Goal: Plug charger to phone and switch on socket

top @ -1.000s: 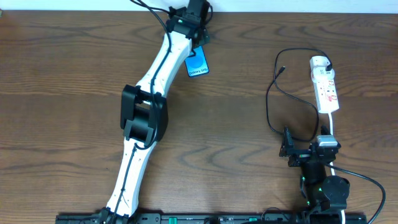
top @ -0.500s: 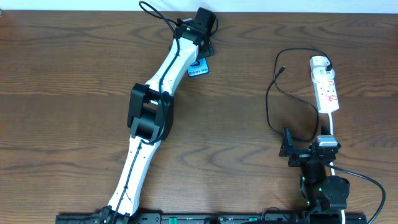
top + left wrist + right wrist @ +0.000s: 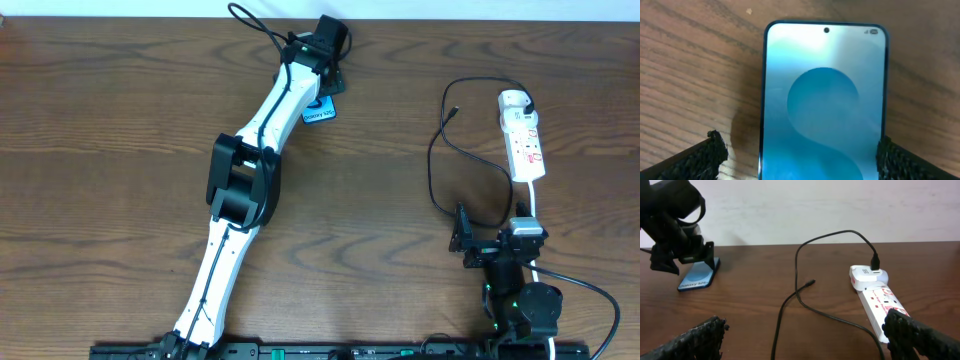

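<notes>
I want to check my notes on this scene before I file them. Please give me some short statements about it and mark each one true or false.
1. The phone lies screen up between the fingers of the left pincer. True.
2. The charger has its tip inside the phone. False: the tip lies free on the table, far from the phone.
3. The right pincer is shut on the cable. False: it is open and holds nothing.
4. The charger's other end is plugged in at the far end of the socket. True.
</notes>
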`<state>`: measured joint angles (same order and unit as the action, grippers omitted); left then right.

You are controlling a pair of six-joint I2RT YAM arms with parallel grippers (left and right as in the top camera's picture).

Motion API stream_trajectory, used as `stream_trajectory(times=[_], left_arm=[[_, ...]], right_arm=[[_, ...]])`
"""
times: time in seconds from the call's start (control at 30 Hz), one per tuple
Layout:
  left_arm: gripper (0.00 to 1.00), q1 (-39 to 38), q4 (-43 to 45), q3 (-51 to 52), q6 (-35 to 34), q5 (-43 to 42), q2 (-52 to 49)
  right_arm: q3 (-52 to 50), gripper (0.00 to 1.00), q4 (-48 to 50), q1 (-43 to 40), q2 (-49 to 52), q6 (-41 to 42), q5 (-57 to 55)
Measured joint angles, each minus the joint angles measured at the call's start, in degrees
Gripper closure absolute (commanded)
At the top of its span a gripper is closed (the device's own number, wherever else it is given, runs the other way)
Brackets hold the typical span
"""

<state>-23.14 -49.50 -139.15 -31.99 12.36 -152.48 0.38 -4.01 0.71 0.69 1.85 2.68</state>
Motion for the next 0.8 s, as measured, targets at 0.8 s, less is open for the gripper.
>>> stream_trajectory(times=[0.8], left_arm=[[0.02,-0.2,0.5,0.0,0.74,-0.04,0.0]], right_arm=[[0.0,0.01,0.0,0.0,0.0,0.02,0.0]])
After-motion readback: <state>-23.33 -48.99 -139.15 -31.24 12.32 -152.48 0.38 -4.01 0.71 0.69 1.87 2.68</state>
